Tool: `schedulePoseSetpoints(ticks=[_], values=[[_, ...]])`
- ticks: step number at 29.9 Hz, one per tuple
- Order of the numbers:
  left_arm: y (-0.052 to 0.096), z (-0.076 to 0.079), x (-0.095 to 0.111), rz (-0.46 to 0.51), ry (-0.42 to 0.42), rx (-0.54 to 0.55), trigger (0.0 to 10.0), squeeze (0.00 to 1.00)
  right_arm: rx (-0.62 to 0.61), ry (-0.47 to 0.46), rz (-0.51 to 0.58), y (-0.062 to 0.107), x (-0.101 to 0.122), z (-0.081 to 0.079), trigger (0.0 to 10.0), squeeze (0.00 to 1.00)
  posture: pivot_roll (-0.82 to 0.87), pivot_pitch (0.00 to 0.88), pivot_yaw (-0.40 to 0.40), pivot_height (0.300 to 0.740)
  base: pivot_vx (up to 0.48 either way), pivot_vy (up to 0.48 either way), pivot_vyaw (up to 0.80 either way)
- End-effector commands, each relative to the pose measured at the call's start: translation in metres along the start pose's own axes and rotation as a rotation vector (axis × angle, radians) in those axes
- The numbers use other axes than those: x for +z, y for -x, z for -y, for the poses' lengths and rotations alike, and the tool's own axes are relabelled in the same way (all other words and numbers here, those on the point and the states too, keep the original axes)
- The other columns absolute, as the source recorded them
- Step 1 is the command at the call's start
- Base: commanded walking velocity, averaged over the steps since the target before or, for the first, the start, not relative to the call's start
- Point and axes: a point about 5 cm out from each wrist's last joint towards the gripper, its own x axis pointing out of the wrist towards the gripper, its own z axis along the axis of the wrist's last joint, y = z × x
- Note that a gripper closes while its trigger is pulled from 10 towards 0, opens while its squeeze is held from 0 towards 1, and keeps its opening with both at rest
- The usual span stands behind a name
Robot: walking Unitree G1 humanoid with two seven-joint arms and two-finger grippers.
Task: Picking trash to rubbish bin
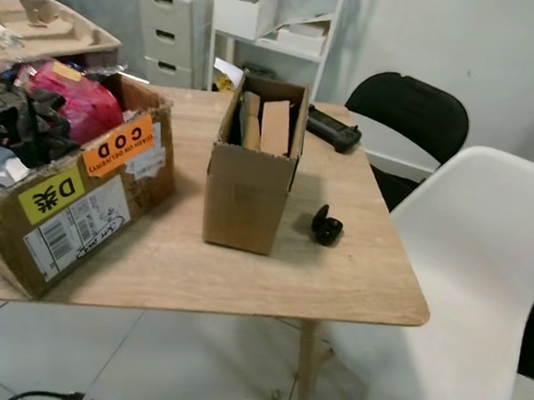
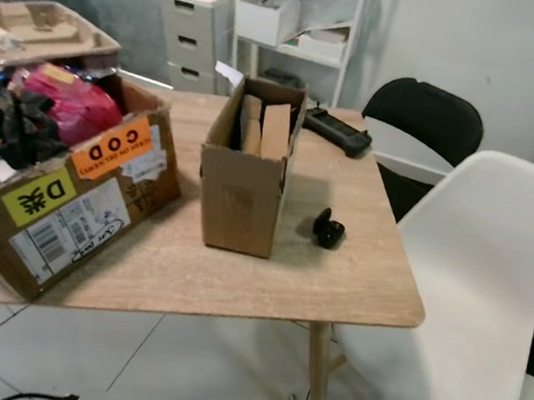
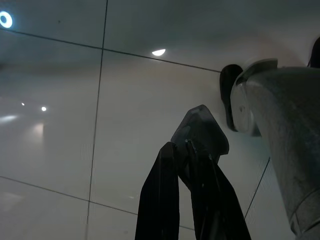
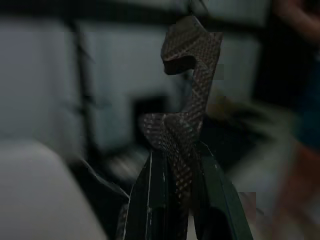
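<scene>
A wooden table [image 1: 239, 274] is shown bearing an upright cardboard box [image 1: 251, 174] of scraps, judged the trash. Left gripper [image 3: 187, 150] hangs down and right gripper [image 4: 182, 130] moves fast, pointing sideways, fingers closed, an item held in each.

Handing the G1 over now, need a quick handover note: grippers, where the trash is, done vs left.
Left gripper: shut on a dark grey piece, hanging over the tiled floor.
Right gripper: shut on a textured, hook-shaped thing; its view is blurred.
Wooden table ahead: a small open cardboard box stuffed with cardboard pieces, a large open COD box with a pink bag and clutter, a small black item, and a black device at the far edge.
Done: an item held in each gripper.
Left: grasp the trash, find the bin, drop it in.
</scene>
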Motion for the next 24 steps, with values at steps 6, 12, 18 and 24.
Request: schedulePoseSetpoints(ticks=[6,12,18,24], values=[[0.001,0.002,-0.009,-0.032,-0.007,-0.001,10.0,0.0,0.7,-0.346,0.203,0.04,0.075,-0.137,10.0,0.0,-0.02,0.054,0.002,0.74,0.0,0.0,0.0],[0.001,0.003,-0.008,-0.027,0.008,0.003,10.0,0.0,1.103,-0.537,0.22,0.085,0.102,-0.195,10.0,0.0,-0.01,0.052,-0.002,0.74,0.0,0.0,0.0],[0.001,0.005,-0.013,-0.038,0.008,-0.002,10.0,0.0,1.472,-0.676,0.237,0.135,0.121,-0.23,10.0,0.0,0.01,0.065,-0.005,0.74,0.0,0.0,0.0],[0.002,0.005,-0.016,-0.042,0.009,0.002,10.0,0.0,1.551,-0.74,0.235,0.144,0.128,-0.239,10.0,0.0,0.02,0.076,-0.008,0.74,0.0,0.0,0.0]])
